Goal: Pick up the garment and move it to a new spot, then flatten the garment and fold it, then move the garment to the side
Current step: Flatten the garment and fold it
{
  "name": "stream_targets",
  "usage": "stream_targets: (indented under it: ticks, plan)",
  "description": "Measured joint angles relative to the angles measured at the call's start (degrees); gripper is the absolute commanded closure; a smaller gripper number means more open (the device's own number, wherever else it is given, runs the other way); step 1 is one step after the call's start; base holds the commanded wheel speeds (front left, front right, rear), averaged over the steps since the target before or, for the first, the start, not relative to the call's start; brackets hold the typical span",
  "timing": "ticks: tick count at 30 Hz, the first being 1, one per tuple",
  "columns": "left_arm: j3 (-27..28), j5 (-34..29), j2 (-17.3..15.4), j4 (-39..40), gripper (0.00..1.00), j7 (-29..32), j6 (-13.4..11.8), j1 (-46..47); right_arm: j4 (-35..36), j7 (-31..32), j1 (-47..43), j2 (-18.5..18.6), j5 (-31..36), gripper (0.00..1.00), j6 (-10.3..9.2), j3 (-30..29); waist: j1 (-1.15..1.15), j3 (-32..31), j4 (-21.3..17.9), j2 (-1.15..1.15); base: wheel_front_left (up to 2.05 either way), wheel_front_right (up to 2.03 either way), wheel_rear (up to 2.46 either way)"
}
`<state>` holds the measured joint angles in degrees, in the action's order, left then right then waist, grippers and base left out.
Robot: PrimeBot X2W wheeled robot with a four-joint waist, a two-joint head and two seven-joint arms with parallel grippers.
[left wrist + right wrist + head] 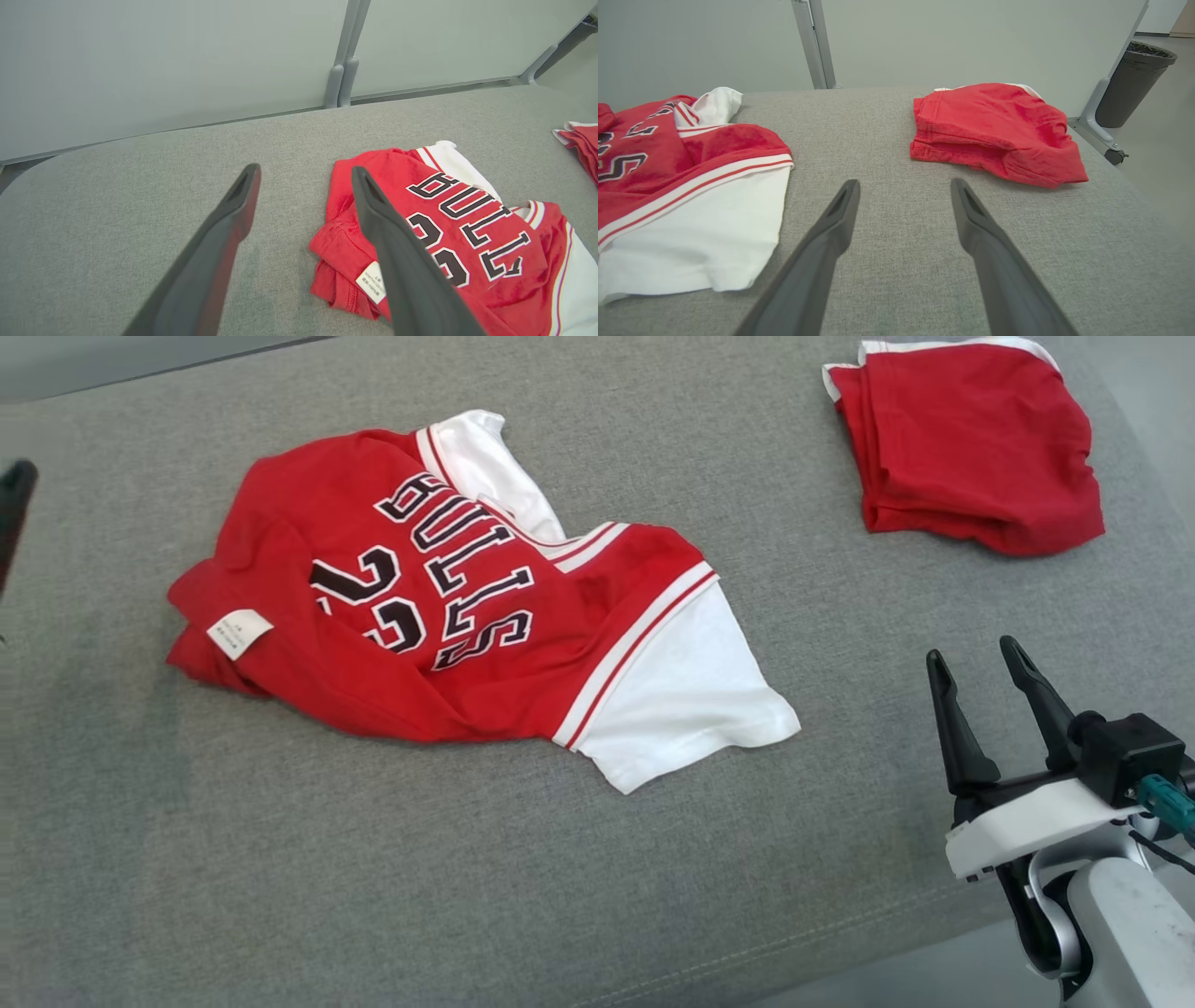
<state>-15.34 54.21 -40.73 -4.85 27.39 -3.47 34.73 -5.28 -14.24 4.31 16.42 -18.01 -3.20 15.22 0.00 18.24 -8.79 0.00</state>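
Head view, left to right: left gripper (304, 177) just a dark sliver at the far left edge, its wrist view showing fingers spread wide with nothing between them; jersey crumpled mid-table (560, 896), hem bunched at its left beside a white label (239, 633), white sleeves toward the right; folded red garment (971, 448) at the far right corner; right gripper (973, 658) at lower right, likewise agape and empty. Looks light, thin and limp, likely to sag and drag rather than hold shape. Probably best pinched at the bunched hem by the label and at a sleeve seam.
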Motion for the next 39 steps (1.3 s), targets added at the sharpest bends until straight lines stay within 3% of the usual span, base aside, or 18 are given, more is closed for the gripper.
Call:
stream_targets:
  ticks: [9, 15, 23, 39]
  plan:
    - [1.9, 1.5, 7.2, 2.9, 0.00, -12.6, -1.2, -14.2, 1.2, -0.1, -2.7, 0.4, 0.6, 0.00, -0.35, -0.2, 0.00, -3.2, 4.3, 0.00, 0.00, 0.00, 0.00]
    - [-0.3, -0.6, 11.6, 5.1, 0.00, -19.9, -1.3, -22.3, 1.6, -0.1, -4.4, 1.2, 1.0, 0.00, -0.44, -0.5, 0.00, -5.5, 6.8, 0.00, 0.00, 0.00, 0.00]
    - [-1.7, -4.9, 12.5, 5.1, 0.00, -26.6, -1.4, -30.3, 1.8, -0.1, -6.7, 1.0, 1.0, 0.00, -0.43, 0.4, 0.00, -8.8, 9.3, 0.00, 0.00, 0.00, 0.00]
    - [-2.5, -5.6, 12.7, 5.9, 0.00, -31.6, -1.6, -36.5, 3.1, -0.1, -9.2, 0.7, 1.0, 0.00, -0.41, 1.1, 0.00, -12.4, 10.3, 0.00, 0.00, 0.00, 0.00]
